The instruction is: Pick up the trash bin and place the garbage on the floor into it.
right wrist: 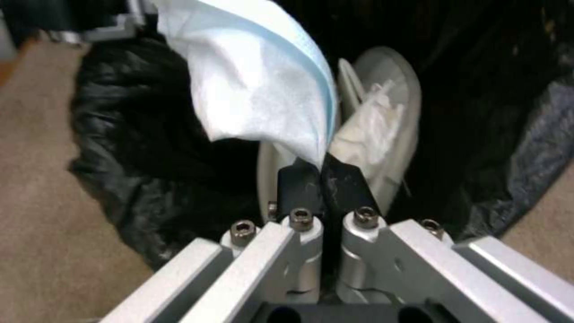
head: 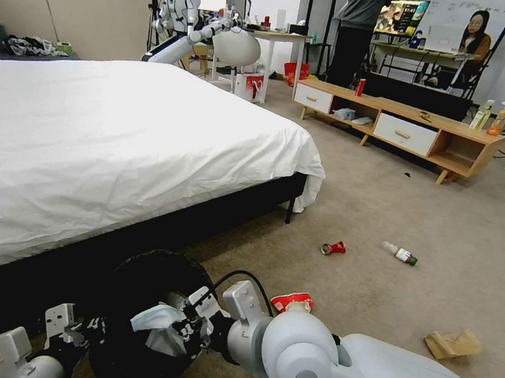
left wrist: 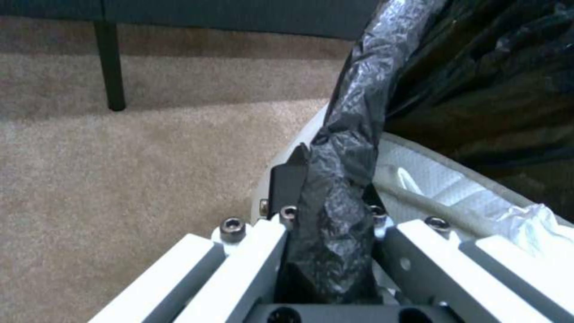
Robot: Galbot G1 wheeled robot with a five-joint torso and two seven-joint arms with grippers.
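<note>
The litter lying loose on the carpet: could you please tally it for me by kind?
Crushed red can: 1
Green-capped bottle: 1
Red-and-white packet: 1
Tan paper bag: 1
Total: 4

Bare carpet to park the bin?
Open carpet between the bed, TV bench and crushed can. Crowded nearer: bottle, red packet, paper bag. Left gripper clamps the trash bin; right gripper pinches tissue.

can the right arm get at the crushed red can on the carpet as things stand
Probably not yet. The right gripper is shut on a white and blue tissue over the small round black-bagged trash bin, which the left gripper clamps at the rim. The crushed red can lies on open carpet farther ahead; the way looks free.
</note>
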